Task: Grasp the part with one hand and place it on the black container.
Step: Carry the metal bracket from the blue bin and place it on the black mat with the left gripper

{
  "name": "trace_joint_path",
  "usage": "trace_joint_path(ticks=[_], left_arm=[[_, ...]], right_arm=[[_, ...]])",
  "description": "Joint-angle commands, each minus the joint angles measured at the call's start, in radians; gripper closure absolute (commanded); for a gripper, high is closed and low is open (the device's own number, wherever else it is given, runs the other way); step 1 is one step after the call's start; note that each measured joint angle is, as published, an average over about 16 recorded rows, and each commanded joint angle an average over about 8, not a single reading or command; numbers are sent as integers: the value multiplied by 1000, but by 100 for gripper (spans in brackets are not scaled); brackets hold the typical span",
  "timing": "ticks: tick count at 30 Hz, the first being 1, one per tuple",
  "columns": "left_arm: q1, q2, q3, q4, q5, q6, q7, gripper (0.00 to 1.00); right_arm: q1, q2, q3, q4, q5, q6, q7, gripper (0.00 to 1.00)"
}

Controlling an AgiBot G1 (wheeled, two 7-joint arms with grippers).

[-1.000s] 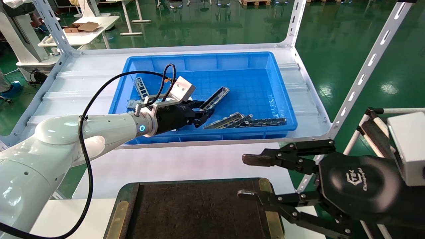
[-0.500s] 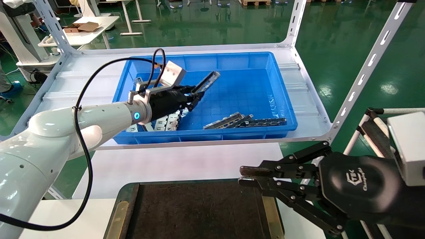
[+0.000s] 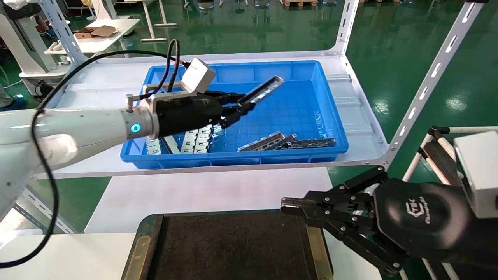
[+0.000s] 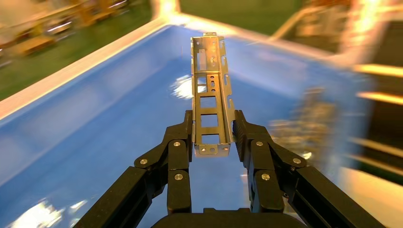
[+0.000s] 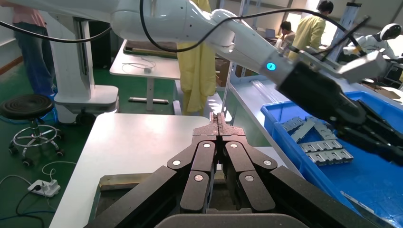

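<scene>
The left gripper point(image 3: 240, 107) reaches out over a deep blue bin point(image 3: 330, 112) on a white shelf point(image 3: 362, 116), its black fingers point(image 4: 183, 137) pinched on one end of the part point(image 3: 262, 90). The part is a long, narrow strip of grey metal, held in the air above the bin's floor and slanting up and away from the fingers. Seen from the left wrist, the part point(image 4: 210, 95) is a shallow channel with low raised side walls and a ladder-like row of rectangular slots down its middle (the far end carries a few smaller holes and a short bent tab). The fingers clamp its two side walls near the closest end.

More strips point(image 3: 288, 142) of the same kind lie on the bin's floor, some near its front wall, others in a cluster point(image 3: 194, 140) under the left arm.

The black container point(image 3: 233, 249), a flat dark tray with brass-coloured edge strips, sits on the white table in front of the shelf. The right gripper point(image 3: 286, 205) hangs above the tray's right edge, its fingers point(image 5: 218, 124) pressed together with nothing between them.
</scene>
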Motion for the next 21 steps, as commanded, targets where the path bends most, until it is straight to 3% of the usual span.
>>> trace_joint_path(ticks=[1, 12, 21], left_arm=[[4, -26, -9, -10, -21, 101, 17, 100], [37, -59, -12, 11, -50, 354, 38, 100], [133, -55, -2, -11, -56, 401, 9, 100]], right_arm=[[0, 0, 0, 0, 0, 0, 0, 100], [0, 0, -1, 0, 1, 0, 0, 100], [0, 1, -1, 0, 1, 1, -1, 100]])
